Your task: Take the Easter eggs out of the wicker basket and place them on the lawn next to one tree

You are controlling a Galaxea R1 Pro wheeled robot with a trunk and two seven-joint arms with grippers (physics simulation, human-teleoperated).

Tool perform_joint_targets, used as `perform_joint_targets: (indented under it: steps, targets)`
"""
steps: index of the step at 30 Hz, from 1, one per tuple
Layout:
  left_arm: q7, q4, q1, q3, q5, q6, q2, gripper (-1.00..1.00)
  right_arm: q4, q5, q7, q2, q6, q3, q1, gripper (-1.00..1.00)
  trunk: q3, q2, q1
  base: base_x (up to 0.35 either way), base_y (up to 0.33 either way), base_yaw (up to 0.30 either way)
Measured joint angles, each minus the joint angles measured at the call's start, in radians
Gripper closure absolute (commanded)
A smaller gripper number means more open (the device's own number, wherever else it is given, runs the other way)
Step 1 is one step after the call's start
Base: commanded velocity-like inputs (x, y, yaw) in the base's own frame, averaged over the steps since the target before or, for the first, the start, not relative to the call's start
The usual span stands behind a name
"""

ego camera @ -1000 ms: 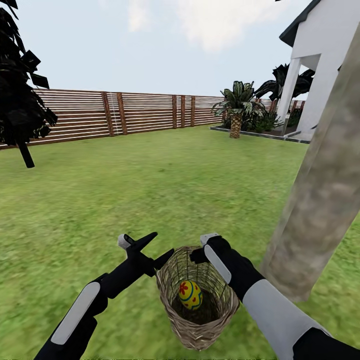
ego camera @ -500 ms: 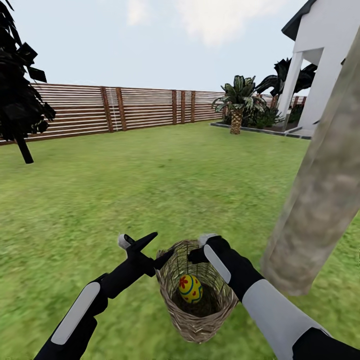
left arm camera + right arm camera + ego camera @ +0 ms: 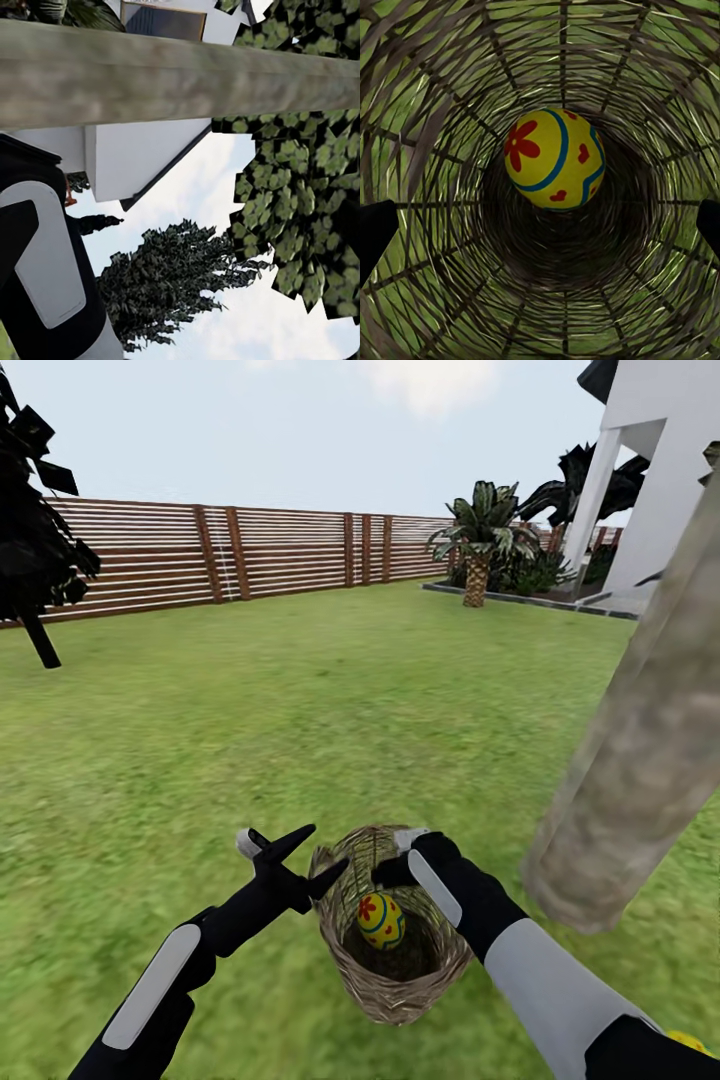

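Egg (image 3: pixel 381 920): yellow, with a red flower, red hearts and a blue band; it lies at the bottom of the wicker basket (image 3: pixel 395 985), one egg seen inside
Second egg: a small yellow bit (image 3: pixel 690 1042) shows at the near right corner, behind the right arm, on the grass
Basket: round, brown, open weave with grass showing through its sides; it stands on the lawn (image 3: pixel 300 710) between the two arms, near the robot
Writing: no marks or labels can be read
Right gripper (image 3: pixel 540 217): jaws spread wide at the basket's mouth, their dark tips at either side of the wrist view, closed on nothing; the egg lies well beyond them
Left gripper (image 3: pixel 305 857): jaws apart, holding nothing, just left of the basket's rim
Tree (image 3: pixel 640 760): thick grey-beige mottled trunk just right of the basket, leaning across the right side
Around: slatted brown fence (image 3: pixel 250 550) far off, a dark thin-trunked tree (image 3: pixel 35 560) far left, a palm-like plant (image 3: pixel 480 540) and a white house (image 3: pixel 670 480) far right
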Motion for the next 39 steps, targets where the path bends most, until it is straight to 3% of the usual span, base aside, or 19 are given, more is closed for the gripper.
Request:
perform_joint_targets:
  steps: [12, 17, 18, 19, 24, 29, 39]
  targets:
    - [0.0, -0.001, 0.0, 0.001, 0.0, 0.0, -0.001, -1.0, 0.025, 0.0, -0.002, 0.0, -0.004, -0.002, 0.0, -1.0, -0.046, -0.003, 0.005, 0.0, 0.0, 0.0]
    - [-0.008, -0.012, 0.0, 0.012, 0.008, 0.004, 0.016, -1.0, 0.036, 0.001, -0.001, 0.0, -0.006, -0.003, 0.0, -1.0, -0.066, -0.004, 0.008, 0.0, 0.0, 0.0]
    - [-0.009, -0.012, 0.0, 0.02, 0.01, 0.005, 0.026, -1.0, 0.037, 0.001, -0.001, 0.0, -0.006, -0.003, 0.0, -1.0, -0.07, -0.004, 0.008, 0.0, 0.0, 0.0]
    - [-0.011, -0.014, 0.0, 0.047, 0.014, 0.009, 0.051, -1.0, 0.037, 0.001, 0.0, 0.0, -0.007, -0.003, 0.0, -1.0, -0.074, -0.004, 0.009, 0.0, 0.0, 0.0]
    - [-0.067, -0.013, 0.001, 0.16, 0.016, 0.037, 0.114, -1.0, 0.039, 0.001, -0.001, 0.0, -0.008, -0.003, 0.0, -1.0, -0.093, -0.006, 0.011, 0.0, 0.0, 0.0]
    - [-0.117, -0.007, 0.0, 0.188, 0.014, 0.063, 0.134, -1.0, 0.039, 0.002, 0.0, 0.0, -0.008, -0.003, 0.0, -1.0, -0.112, -0.007, 0.013, 0.0, 0.0, 0.0]
    - [-0.121, -0.005, 0.0, 0.2, 0.015, 0.063, 0.135, -1.0, 0.04, 0.002, 0.004, -0.001, -0.008, -0.003, 0.0, -1.0, -0.147, -0.009, 0.017, 0.0, 0.0, 0.0]
